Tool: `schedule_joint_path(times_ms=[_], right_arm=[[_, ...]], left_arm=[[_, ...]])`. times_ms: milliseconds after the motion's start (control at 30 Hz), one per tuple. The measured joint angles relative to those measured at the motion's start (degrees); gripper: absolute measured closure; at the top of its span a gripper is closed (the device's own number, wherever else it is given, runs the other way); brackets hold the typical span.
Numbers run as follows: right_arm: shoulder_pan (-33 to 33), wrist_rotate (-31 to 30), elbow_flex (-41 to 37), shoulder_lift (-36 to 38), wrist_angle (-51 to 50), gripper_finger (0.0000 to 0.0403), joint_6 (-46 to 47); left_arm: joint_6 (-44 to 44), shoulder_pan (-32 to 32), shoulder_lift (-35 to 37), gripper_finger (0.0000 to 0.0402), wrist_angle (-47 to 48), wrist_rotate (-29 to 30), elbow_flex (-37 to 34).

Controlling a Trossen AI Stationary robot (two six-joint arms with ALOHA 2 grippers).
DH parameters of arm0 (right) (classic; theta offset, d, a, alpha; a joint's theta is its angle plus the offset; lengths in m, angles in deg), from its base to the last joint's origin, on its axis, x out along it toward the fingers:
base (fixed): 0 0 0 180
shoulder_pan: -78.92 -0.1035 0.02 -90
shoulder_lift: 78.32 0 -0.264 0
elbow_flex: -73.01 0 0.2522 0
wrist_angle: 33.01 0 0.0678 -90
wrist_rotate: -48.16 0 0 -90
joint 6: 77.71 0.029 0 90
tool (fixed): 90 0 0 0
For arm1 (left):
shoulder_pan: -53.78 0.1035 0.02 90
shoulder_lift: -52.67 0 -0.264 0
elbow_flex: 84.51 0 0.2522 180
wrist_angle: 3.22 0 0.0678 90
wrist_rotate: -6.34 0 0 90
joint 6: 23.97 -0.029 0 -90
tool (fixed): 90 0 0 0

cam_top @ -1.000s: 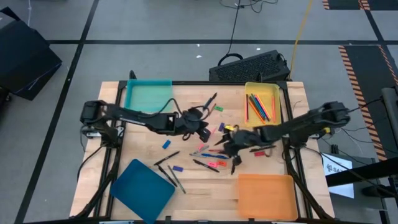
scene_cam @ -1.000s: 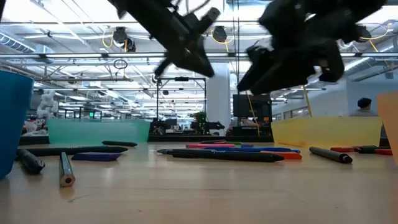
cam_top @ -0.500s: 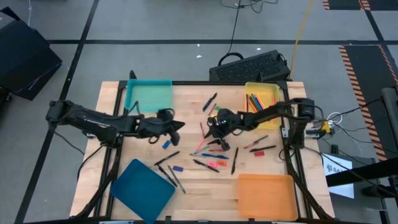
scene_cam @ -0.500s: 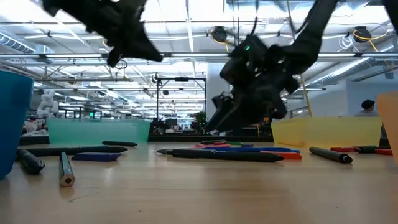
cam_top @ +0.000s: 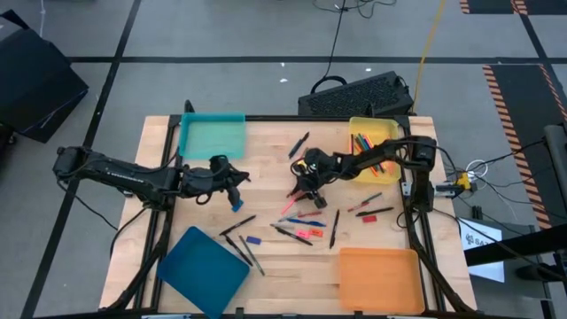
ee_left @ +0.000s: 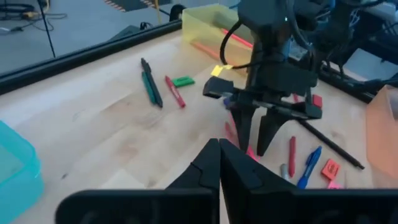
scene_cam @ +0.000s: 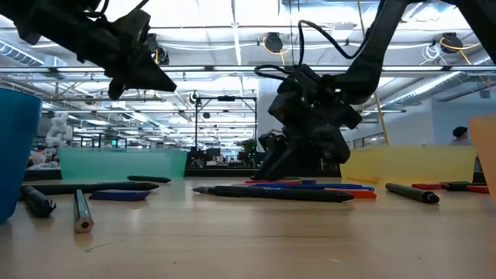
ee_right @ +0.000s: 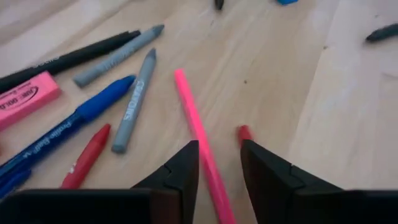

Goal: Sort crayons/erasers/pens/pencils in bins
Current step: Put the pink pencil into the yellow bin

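- A pink pencil (ee_right: 198,134) lay flat on the table (cam_top: 266,275) near its middle, between the two open fingers of the right gripper (cam_top: 306,188), which reached down to the tabletop.
- Just beside the pencil lay a grey crayon (ee_right: 134,102), a red crayon (ee_right: 87,155), a blue pen (ee_right: 68,127) and a pink eraser (ee_right: 28,96).
- More pencils lay in the yellow bin (cam_top: 372,149) at the far right corner.
- Teal bin (cam_top: 211,136) sat far left, dark blue bin (cam_top: 202,273) near left, orange bin (cam_top: 376,279) near right.
- Left gripper (cam_top: 235,182) hung above the table near the teal bin, fingers pressed together, holding nothing.
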Motion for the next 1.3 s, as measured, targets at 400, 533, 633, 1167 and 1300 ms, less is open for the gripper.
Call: schedule_joint_path(times_ms=[400,533,633,1167,1300], right_arm=[[-1.1,0.1,2.6,-3.9,-5.0,0.0340,-5.7],[-1.2,0.2,2.6,-4.0,-6.0,0.0377,-7.0],[-1.5,-0.1,2.5,-4.0,-6.7,0.0392,-6.7],[-9.1,-11.6,2.3,17.6,-14.5,0.0390,4.9],[-8.5,-20.8,2.3,28.2,-21.1,0.0390,10.6]], left_arm=[[-0.6,0.2,0.3,0.0356,0.1,-0.2,-0.2],[-0.5,0.2,0.3,0.0355,0.1,-0.2,-0.2],[-0.4,0.2,0.3,0.0355,0.1,-0.2,-0.2],[-0.4,0.2,0.3,0.0355,0.1,-0.3,-0.2],[-0.4,0.2,0.3,0.0355,0.1,-0.3,-0.2]])
